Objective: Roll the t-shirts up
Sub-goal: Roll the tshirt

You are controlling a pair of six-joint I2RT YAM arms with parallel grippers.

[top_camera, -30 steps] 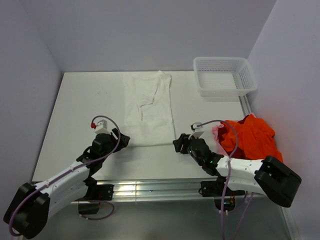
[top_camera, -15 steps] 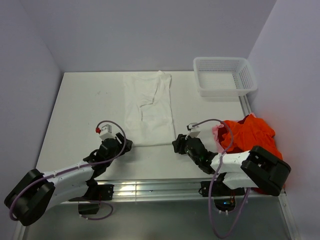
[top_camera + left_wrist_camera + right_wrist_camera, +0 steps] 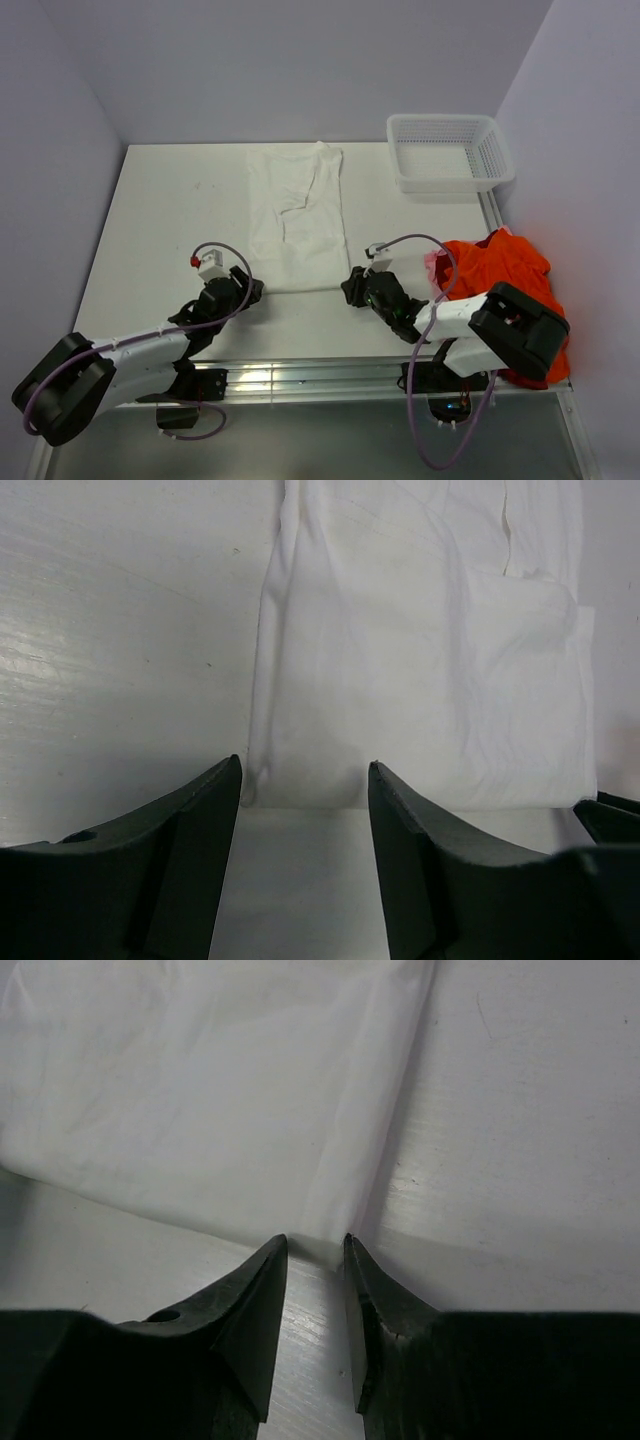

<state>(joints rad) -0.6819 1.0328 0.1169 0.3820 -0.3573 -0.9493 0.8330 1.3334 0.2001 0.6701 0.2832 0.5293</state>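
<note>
At table centre, reaching toward 12 o'clock, the white t-shirt (image 3: pixel 297 215) lies folded long; the left gripper (image 3: pixel 247 291) has its jaws apart astride the 7 o'clock hem corner; the right gripper (image 3: pixel 349 288), nearly together at the 5 o'clock corner, may hold cloth, I cannot tell; orange-red t-shirts (image 3: pixel 500 275) heap at 4 o'clock; uneven pinches would likely skew the roll.

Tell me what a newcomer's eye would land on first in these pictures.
The bright orange-red t-shirts heaped at the right edge of the table stand out most. Next comes the white t-shirt laid flat in the middle, with the left gripper and right gripper at its two near corners, the left's jaws apart, the right's nearly together. A white basket sits at the far right corner.
</note>
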